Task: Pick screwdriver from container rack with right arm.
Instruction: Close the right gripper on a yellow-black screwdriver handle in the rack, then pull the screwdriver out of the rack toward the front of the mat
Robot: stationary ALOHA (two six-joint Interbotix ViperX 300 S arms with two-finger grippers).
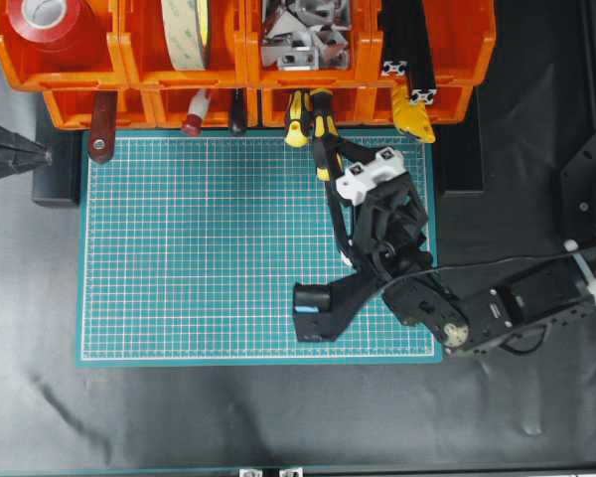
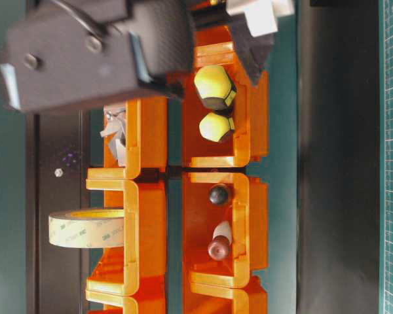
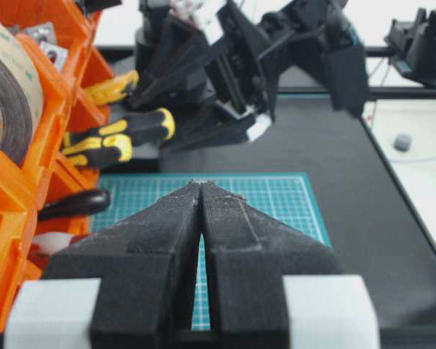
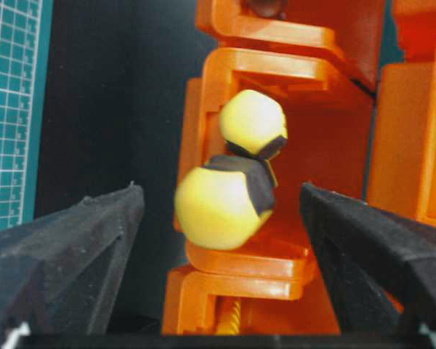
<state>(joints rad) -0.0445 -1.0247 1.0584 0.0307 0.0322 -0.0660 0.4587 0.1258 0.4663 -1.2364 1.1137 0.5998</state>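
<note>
The screwdriver [image 1: 324, 134] lies in a lower bin of the orange container rack [image 1: 169, 107], its yellow-and-black handle jutting over the mat edge. A shorter yellow-and-black tool [image 1: 296, 119] lies just left of it. The right arm's gripper [image 1: 340, 154] is open at the bin front. In the right wrist view the screwdriver's rounded handle end [image 4: 221, 207] sits between the spread fingers [image 4: 94, 240] of that gripper [image 4: 219, 190], touching neither. My left gripper [image 3: 201, 183] is shut and empty, high beside the rack [image 3: 14, 211] at the left edge.
A green cutting mat [image 1: 209, 248] lies below the rack. The bins hold a red tape roll [image 1: 50, 25], a beige tape roll [image 1: 184, 30], metal brackets [image 1: 303, 35], black extrusions [image 1: 407, 40], a red-handled tool [image 1: 194, 114] and a yellow part [image 1: 412, 117].
</note>
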